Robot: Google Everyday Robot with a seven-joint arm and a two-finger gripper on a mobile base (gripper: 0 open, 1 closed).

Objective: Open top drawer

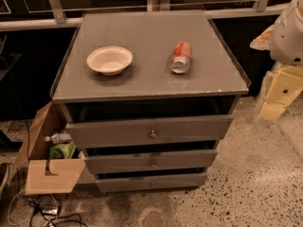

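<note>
Grey top drawer (149, 131) partly out; tool (279, 96) well apart at right edge, state unclear.

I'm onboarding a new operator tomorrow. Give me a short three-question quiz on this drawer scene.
1. True or false: the red soda can stands upright.
2. Which thing sits to the left of the can in the camera view? A) a round white bowl B) a blue mug C) a green sponge
3. Fill in: the robot's gripper hangs at the picture's ____ edge, apart from the wide grey top drawer and its small brass knob.

Key: 1 false, it lies on its side on the grey cabinet top. 2 A. 3 right.
</note>
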